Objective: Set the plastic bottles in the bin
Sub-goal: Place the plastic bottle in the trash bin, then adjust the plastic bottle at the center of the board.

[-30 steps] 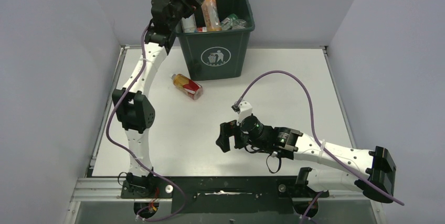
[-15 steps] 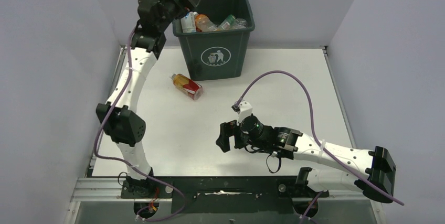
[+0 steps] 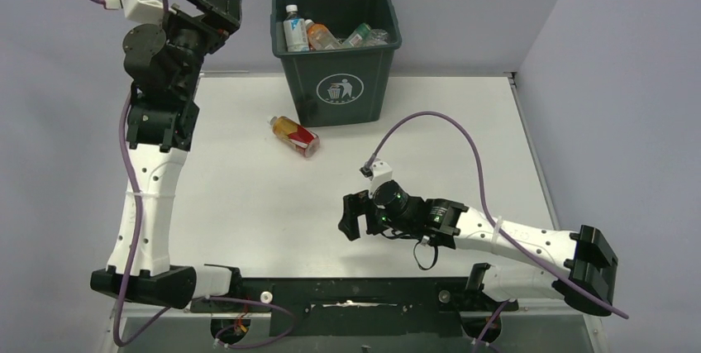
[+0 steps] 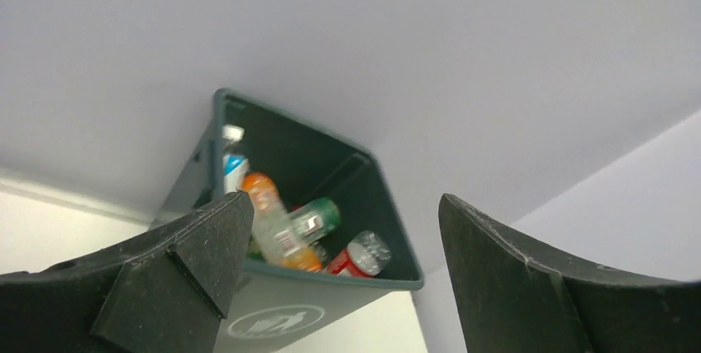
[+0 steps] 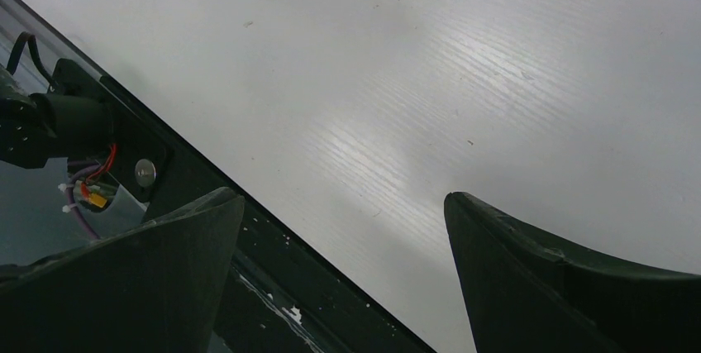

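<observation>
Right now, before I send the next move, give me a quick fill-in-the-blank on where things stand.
Bottles lying on the table, outside the bin: ___.
That bottle has a ___ label.
The left pincer stands ___ and empty.
The right pincer, open too, holds ___.
Missing: one; red; open; nothing.

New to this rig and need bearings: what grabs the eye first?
A dark green bin stands at the table's far edge, holding several plastic bottles. One red-labelled bottle lies alone on the table before it. The left gripper hangs open, raised left of the bin; the right gripper is open near the front.
</observation>
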Tool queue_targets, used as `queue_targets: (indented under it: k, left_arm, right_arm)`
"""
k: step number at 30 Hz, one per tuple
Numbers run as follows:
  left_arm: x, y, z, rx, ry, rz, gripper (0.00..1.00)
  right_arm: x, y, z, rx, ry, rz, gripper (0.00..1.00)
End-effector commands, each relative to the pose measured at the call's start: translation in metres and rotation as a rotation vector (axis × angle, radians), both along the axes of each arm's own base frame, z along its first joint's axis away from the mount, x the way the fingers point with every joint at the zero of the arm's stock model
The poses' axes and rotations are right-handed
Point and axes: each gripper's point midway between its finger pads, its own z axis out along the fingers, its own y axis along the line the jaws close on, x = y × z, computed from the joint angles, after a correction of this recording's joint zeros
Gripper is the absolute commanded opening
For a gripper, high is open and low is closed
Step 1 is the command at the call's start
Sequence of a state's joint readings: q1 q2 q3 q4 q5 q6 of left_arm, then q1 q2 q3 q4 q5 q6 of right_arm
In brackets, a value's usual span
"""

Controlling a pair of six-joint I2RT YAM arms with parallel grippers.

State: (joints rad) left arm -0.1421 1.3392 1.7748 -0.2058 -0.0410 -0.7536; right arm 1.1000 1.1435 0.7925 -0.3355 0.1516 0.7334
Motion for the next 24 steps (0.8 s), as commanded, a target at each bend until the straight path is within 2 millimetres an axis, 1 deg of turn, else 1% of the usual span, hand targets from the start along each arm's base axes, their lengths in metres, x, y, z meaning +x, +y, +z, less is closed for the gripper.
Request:
queue_targets:
  k: [1,4,8,15,24]
  left_arm:
    - [0.011,0.023,-0.073,0.030,0.219,0.114,0.84]
    - [0.016,0.027,-0.114,0.028,0.333,0.131,0.84]
    - [0.024,0.026,-0.166,0.052,0.479,0.134,0.84]
    - [0.033,0.022,-0.247,0.065,0.659,0.128,0.84]
    - [0.035,0.004,-0.338,0.018,0.829,0.094,0.84]
  right_arm:
    - [0.008,0.015,0.016,0.054,-0.036,0.015,0.98]
    - [0.010,0.017,0.017,0.049,-0.041,0.014,0.98]
    - [0.015,0.016,0.019,0.031,-0.051,-0.003,0.98]
    - [0.020,0.014,0.027,0.012,-0.073,-0.007,0.98]
    - [0.017,0.012,0.024,0.021,-0.065,-0.008,0.98]
